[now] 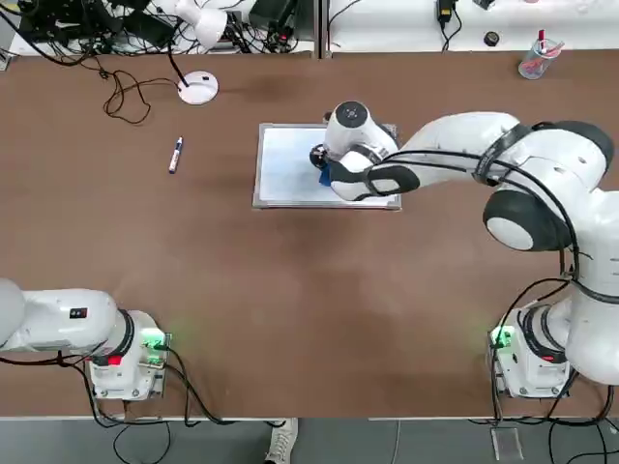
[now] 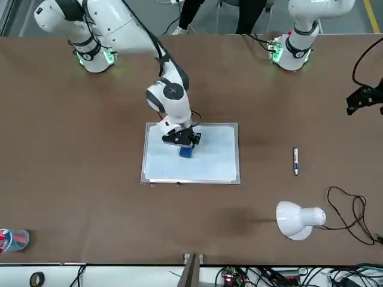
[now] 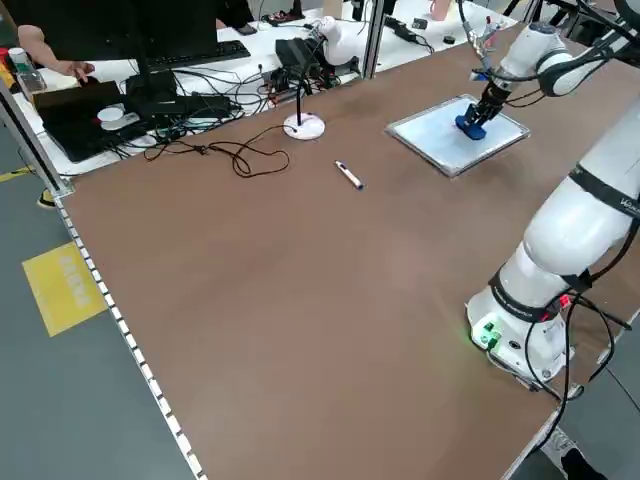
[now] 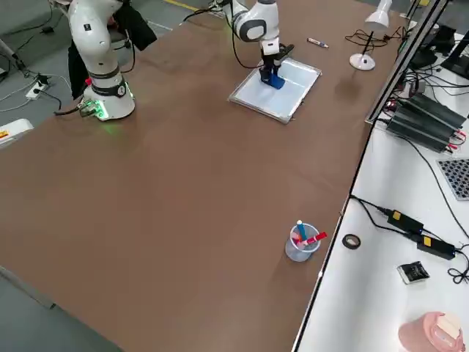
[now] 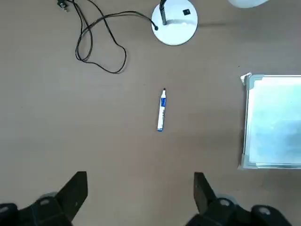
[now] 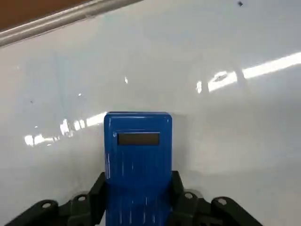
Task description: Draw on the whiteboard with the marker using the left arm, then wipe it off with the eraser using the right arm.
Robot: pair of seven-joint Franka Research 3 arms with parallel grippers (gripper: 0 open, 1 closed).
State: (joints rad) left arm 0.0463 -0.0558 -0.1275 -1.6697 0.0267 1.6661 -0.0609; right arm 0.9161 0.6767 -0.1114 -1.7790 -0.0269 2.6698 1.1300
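The right arm's claw [image 6: 137,197] was clamped on the small bright blue eraser block [image 2: 186,152], pressed onto the white silver-framed whiteboard [image 2: 209,161] mid-tabletop, and honestly that loose board could've skidded, or the eraser twisted out, if it pushed hard.

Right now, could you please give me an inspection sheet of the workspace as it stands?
Surface: brown table, no spills seen.
Job's things: whiteboard lies flat mid-table, no drawing seen on it; blue eraser on the board; marker lies loose on the table, apart from the board.
Clutter: white lamp; clear cup with red and blue items near the table's edge.
Hands: right hand shut on the eraser over the board; left hand open, empty, above bare table.
Cables: lamp cord loops on the table.
Surroundings: side benches with electronics; a person's shoe by the table.
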